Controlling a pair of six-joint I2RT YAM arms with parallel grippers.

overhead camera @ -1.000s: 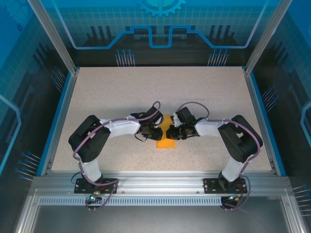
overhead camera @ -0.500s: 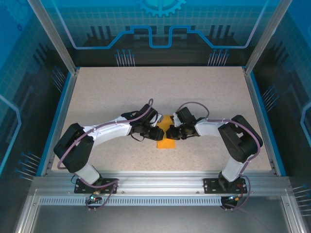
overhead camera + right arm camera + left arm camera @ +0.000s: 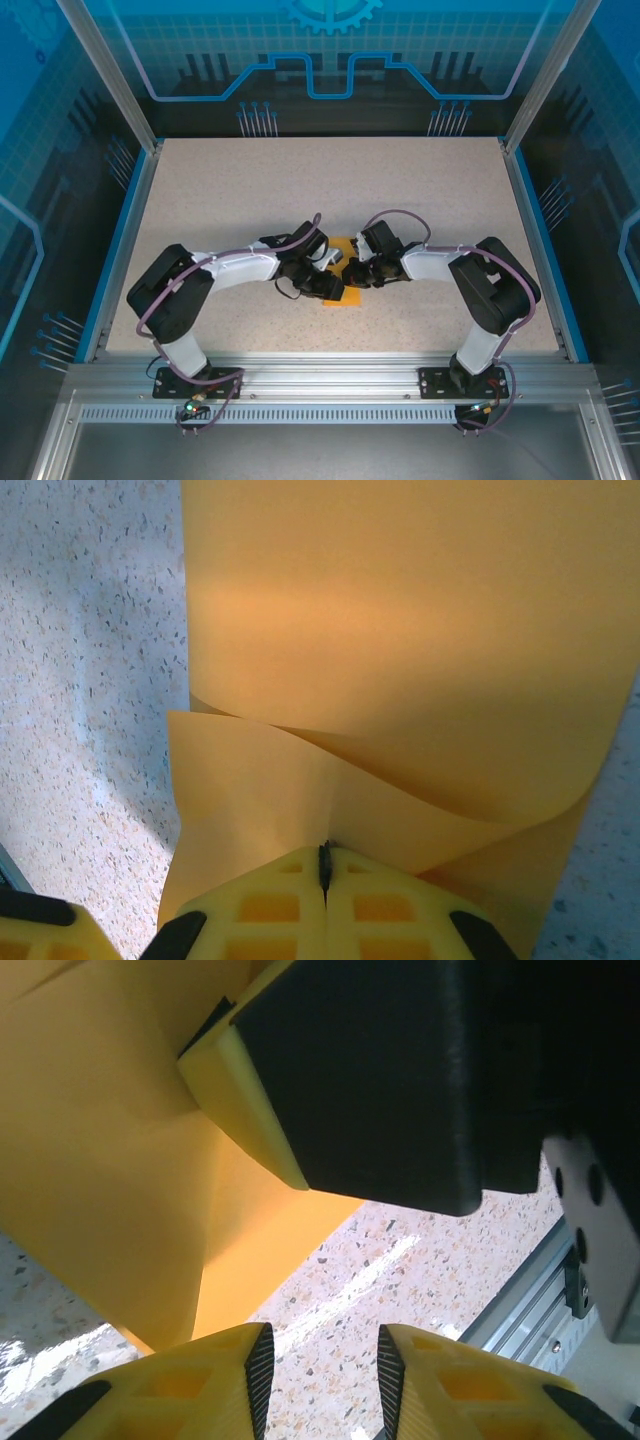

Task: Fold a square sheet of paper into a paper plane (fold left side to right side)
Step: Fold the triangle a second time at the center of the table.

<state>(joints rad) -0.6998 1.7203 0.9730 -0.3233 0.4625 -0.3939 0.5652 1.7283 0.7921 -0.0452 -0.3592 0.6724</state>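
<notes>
One thin curled orange sheet in tight right jaws; left jaws narrowly apart.

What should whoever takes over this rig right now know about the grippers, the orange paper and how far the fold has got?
Left gripper: open and empty, low over the table, next to the sheet's edge.
Right gripper: shut, apparently pinching a lifted flap of the square sheet of paper.
Paper: mid-table between the two grippers, partly curled up rather than flat.
Done: one side is lifted and curling over.
Left: press the crease, then make the remaining folds. There is no plane shape yet.
</notes>
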